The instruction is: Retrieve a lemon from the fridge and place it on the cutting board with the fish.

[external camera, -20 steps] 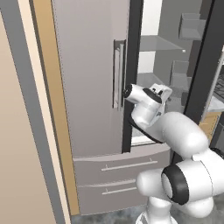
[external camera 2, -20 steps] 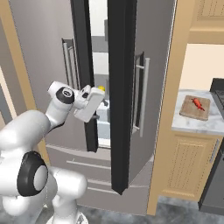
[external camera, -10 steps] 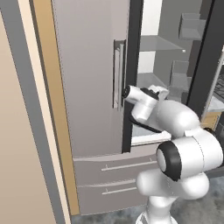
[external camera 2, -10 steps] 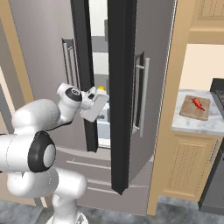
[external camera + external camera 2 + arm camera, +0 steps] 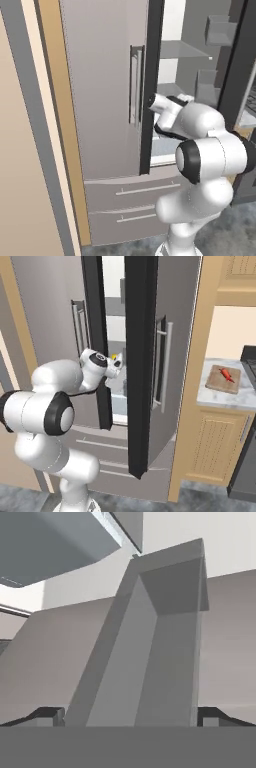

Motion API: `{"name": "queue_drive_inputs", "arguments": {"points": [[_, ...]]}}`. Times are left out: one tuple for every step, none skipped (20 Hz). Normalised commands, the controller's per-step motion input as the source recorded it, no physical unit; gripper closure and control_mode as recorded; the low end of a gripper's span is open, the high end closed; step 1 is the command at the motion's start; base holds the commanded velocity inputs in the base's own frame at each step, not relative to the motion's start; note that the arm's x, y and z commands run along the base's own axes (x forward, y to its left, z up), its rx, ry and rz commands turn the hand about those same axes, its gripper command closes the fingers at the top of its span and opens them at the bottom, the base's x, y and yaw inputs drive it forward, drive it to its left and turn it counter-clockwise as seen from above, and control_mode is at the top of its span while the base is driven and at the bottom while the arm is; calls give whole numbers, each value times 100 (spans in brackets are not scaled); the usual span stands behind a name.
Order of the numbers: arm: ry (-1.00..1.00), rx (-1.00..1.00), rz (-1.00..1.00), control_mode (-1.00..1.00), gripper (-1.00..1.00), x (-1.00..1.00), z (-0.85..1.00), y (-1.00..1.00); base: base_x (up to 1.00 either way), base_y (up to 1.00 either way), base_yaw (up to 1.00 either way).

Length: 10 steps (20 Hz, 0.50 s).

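The grey steel fridge (image 5: 100,90) stands with both doors ajar, and my arm reaches into the gap between them. In the right base view my gripper (image 5: 116,364) is at shelf height just inside the fridge (image 5: 177,311), right below a small yellow lemon (image 5: 115,357). In the hand view the gripper (image 5: 129,717) is open, its fingertips (image 5: 47,715) wide apart with nothing between them, facing a grey door bin (image 5: 150,657). The brown cutting board (image 5: 223,379) lies on the marble counter to the right, with the reddish fish (image 5: 227,374) on it.
The black edge of the right door (image 5: 140,366) juts out close to my arm. The left door edge (image 5: 150,85) stands beside my wrist. Fridge drawers (image 5: 130,200) lie below. A tan cabinet (image 5: 215,446) carries the counter, and a dark stove (image 5: 247,361) is at far right.
My arm has swung forward and the hand has gone deeper into the gap between the fridge doors, closer to the lemon. The jaws have stayed wide apart.
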Motion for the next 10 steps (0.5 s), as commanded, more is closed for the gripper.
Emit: {"name": "queue_drive_inputs", "arguments": {"points": [[0, 0, -10, -100, -100, -4, -9, -100, 0, 0, 0], [0, 0, -10, -100, -100, -6, -9, -100, 0, 0, 0], [0, 0, -11, -100, -100, -4, -9, -100, 0, 0, 0], [0, 0, -11, -100, -100, -8, -8, -100, 0, 0, 0], [0, 2, -10, -100, -100, -7, -6, -100, 0, 0, 0], [0, 3, -10, -100, -100, -15, -5, -100, 0, 0, 0], [0, 6, -11, -100, -100, -20, -4, -100, 0, 0, 0], [0, 7, -11, -100, -100, -31, -1, -100, 0, 0, 0], [0, 9, -11, -100, -100, -30, -2, -100, 0, 0, 0], [0, 9, -10, -100, -100, -29, -1, -100, 0, 0, 0]]}}
